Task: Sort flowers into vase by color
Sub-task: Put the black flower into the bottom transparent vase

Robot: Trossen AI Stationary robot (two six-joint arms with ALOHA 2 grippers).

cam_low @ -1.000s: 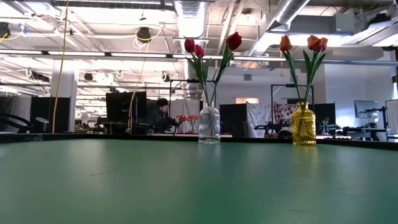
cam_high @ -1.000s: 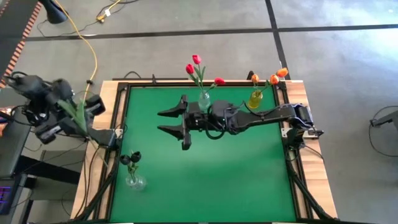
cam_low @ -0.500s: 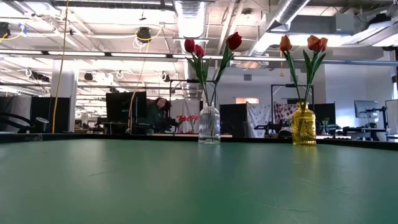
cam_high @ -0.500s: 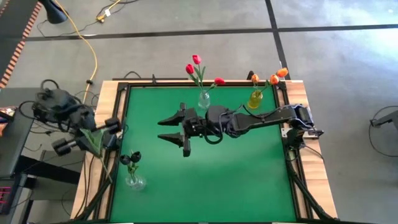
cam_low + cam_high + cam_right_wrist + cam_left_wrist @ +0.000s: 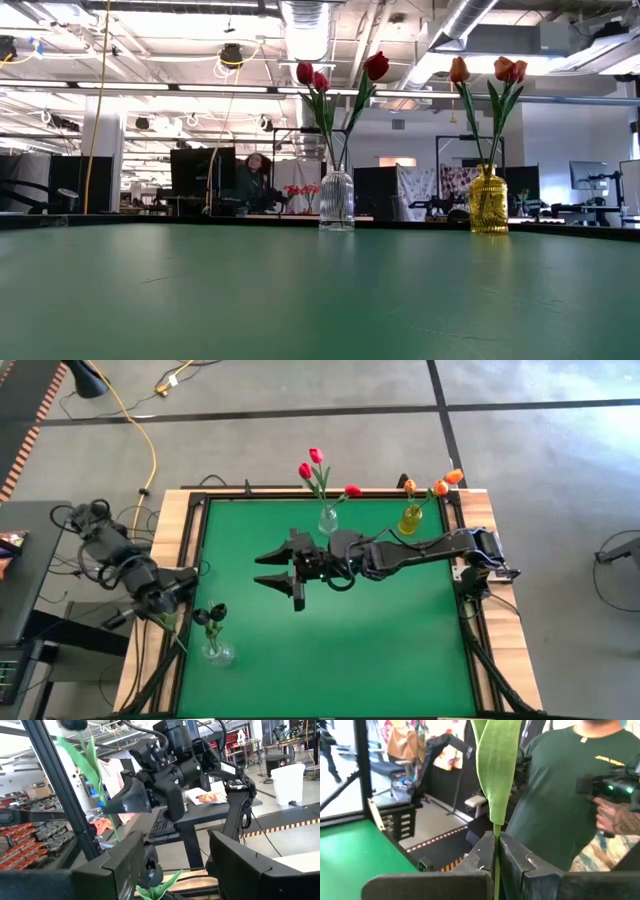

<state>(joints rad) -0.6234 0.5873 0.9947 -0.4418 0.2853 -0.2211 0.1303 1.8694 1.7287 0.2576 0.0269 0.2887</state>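
My left gripper [image 5: 158, 612] is beyond the table's left edge, shut on a green-stemmed tulip [image 5: 170, 632]. The right wrist view shows this tulip's dark bud [image 5: 75, 724]. Just to its near right, a clear vase [image 5: 215, 650] holds dark tulips [image 5: 210, 615]. My right gripper [image 5: 272, 568] hovers open over the table's middle, pointing left. At the far edge, a clear vase [image 5: 336, 200] holds red tulips [image 5: 316, 465]. A yellow vase [image 5: 488, 200] there holds orange tulips [image 5: 440, 485]. My left gripper pinches the tulip's thin stem [image 5: 496, 865] between its two fingers [image 5: 482, 857], which lie across it. A long leaf [image 5: 496, 770] rises just past the fingertips. In the right wrist view the tulip [image 5: 87, 757] stands roughly upright, lifted clear, with the bud on top.
A person in a green shirt [image 5: 560, 785] stands beyond the table's left side, with a chair and patterned cloths behind. A raised black frame [image 5: 190, 535] borders the green mat [image 5: 340, 650]. Open mat lies across the near half.
My left arm swung toward the table's near edge and in toward the dark-tulip vase, carrying the tulip along, still shut on it. My right gripper drifted slightly toward the near edge and stayed open.
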